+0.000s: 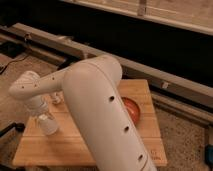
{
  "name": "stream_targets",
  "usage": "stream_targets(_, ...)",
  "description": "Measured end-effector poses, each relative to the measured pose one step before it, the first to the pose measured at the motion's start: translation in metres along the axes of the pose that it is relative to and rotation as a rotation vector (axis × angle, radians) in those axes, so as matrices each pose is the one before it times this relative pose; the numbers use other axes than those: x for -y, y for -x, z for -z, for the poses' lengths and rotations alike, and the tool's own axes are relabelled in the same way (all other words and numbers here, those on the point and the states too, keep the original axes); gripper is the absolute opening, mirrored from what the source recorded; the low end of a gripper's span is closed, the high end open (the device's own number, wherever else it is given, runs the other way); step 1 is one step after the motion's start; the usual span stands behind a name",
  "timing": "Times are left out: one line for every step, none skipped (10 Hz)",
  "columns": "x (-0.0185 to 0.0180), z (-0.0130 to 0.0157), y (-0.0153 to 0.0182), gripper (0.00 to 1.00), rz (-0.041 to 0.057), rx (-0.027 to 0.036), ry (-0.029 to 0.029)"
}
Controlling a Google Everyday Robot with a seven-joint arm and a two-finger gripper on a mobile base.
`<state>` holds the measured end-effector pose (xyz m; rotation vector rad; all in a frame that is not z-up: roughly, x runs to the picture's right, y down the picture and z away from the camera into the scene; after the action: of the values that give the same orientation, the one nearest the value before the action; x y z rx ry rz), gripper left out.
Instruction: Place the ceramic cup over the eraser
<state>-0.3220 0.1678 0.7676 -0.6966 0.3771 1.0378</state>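
Note:
The ceramic cup [48,124] is a small white cup standing on the left part of the wooden table [75,147]. My gripper [43,114] comes down from the white wrist right onto the cup's top and is shut on it, with the cup's base still at the tabletop. The big white arm [100,105] crosses the middle of the camera view and covers much of the table. The eraser is hidden from view.
An orange bowl [133,109] shows partly behind the arm on the right side of the table. A small pale object [56,98] stands just behind the gripper. A metal rail [165,80] runs behind the table, and speckled floor surrounds it.

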Motion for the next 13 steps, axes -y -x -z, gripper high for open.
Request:
stream_targets(0.00606,0.00434,-0.00103,0.02,-0.00621,0.01285,-0.00943)
stream_targets(0.00226,0.00507,-0.00027,0.02,-0.00743,0.012,0.0043)
stream_targets(0.00304,0.00846,0.00058,0.02,-0.0049,0.02185,0.00172)
stream_targets(0.00123,0.01136,0.00131,0.02,-0.00074,0.02,0.00303)
stream_targets(0.002,0.01079,0.00153,0.02,-0.00233,0.01601,0.00329)
stream_targets(0.00559,0.01792,0.00481,0.02,-0.00293,0.03042,-0.00045)
stream_targets(0.00262,0.01025,0.00302,0.02,0.00149,0.01806,-0.00109)
stream_targets(0.00192,0.01291,0.00389,0.02,0.00297,0.02389,0.00088)
stream_targets(0.00323,0.00858,0.00433,0.02,0.00062,0.02291,-0.00144)
stream_targets(0.0041,0.00603,0.00485,0.02,-0.00362,0.01894,-0.00205)
stream_targets(0.00839,0.00776,0.00661,0.02,-0.01105,0.01737,-0.00384)
stream_targets(0.00899,0.0059,0.00557,0.02,-0.00991,0.01178,-0.00582)
stream_targets(0.0167,0.0092,0.00762,0.02,-0.02074,0.01614,-0.01054)
